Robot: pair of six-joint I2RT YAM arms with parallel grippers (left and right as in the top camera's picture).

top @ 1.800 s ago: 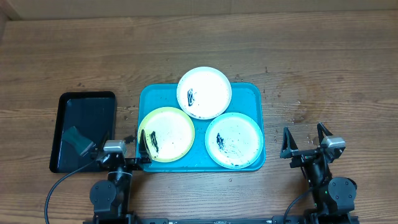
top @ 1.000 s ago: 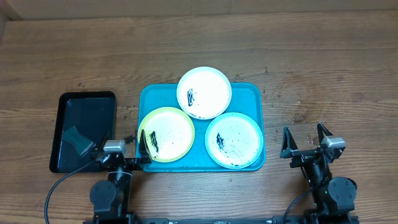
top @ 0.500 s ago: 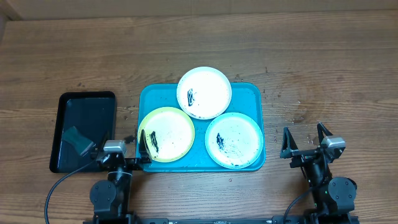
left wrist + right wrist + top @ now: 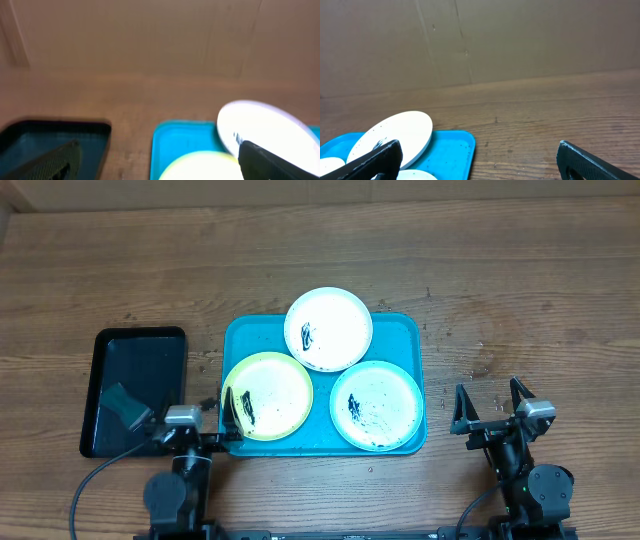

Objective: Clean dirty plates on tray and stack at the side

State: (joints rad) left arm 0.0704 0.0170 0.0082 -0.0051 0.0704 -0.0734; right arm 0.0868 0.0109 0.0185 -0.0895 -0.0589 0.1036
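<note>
The turquoise tray lies at the table's middle and holds three plates with black smears. The white plate rests on its far rim. The yellow-green rimmed plate is front left. The light-blue rimmed plate is front right. My left gripper is open and empty at the tray's front left corner, its right finger over the yellow-green plate's rim. My right gripper is open and empty, to the right of the tray. The left wrist view shows the tray, the white plate and the yellow-green plate. The right wrist view shows the tray and the white plate.
A narrow black tray lies left of the turquoise tray with a dark sponge-like block in its near part. The black tray also shows in the left wrist view. A cardboard wall stands behind the table.
</note>
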